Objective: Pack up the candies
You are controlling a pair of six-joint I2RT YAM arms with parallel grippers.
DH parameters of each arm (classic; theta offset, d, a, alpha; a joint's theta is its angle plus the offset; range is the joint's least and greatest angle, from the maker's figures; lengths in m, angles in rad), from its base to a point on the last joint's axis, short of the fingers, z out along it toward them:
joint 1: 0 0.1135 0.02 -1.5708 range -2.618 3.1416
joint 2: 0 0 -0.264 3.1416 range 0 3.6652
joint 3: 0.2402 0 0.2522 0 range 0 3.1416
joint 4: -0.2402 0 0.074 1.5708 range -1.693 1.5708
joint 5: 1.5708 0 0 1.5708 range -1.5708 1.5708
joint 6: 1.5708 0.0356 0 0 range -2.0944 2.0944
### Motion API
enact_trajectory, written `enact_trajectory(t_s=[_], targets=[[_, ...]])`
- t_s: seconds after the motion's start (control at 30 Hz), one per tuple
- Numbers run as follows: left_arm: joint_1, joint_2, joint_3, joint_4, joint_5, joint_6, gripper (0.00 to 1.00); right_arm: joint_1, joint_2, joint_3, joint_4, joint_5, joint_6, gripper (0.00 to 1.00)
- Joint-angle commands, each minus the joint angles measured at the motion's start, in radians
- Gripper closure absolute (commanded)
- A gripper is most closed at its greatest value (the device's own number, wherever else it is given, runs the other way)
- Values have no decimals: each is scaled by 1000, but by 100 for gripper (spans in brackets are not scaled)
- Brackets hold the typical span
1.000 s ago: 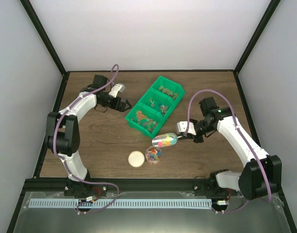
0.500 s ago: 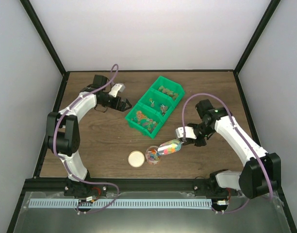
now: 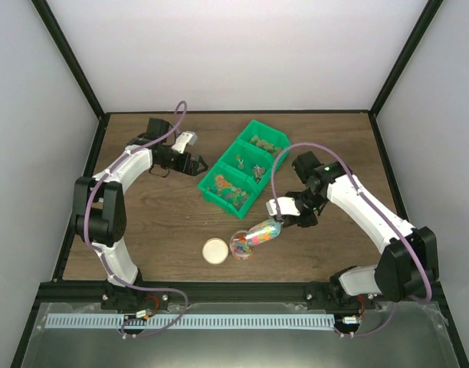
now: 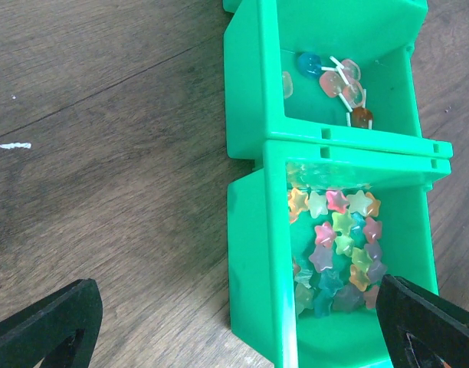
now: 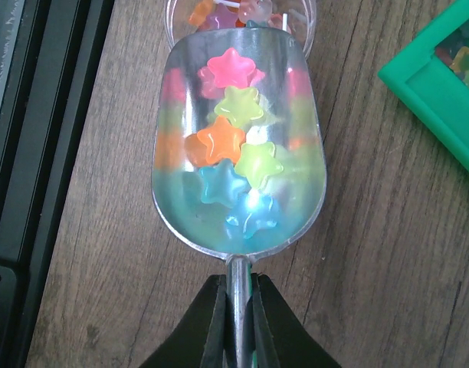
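— Holding what, the right hand (image 5: pixel 234 307)?
— Clenched on the thin handle of the shiny see-through scoop (image 5: pixel 238 146), whose mouth is at the rim of the clear round jar (image 5: pixel 300 19). Tiny star-shaped candies (image 5: pixel 228 138) in mixed colours lie in its bowl. More are in the jar & in the green plastic bin (image 4: pixel 254 153).
— Handling?
— Prob. light, hard, slick, so they slide & bounce. Too small to pinch singly. Grip the handle, tilt slow.
— Left hand (image 4: pixel 234 322)?
— Spread wide, nothing in it, beside the bin's star-filled compartment. Tan round lid (image 3: pixel 214 250) lies on the tabletop (image 3: pixel 158 230) beside the jar.
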Motion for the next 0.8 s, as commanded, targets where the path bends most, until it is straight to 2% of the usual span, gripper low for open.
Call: enact_trajectory(t_s=[0.0,0.5,0.77], targets=[[-1,7,18,13,3,-8,0,41,17,79,-33,40,61,99],[-1,20,31,14,9,-23,0,107,65,138,-51,154,117,99],[-1,36,29,15,14,-34,0,123,70,169,-74,160,126,99]])
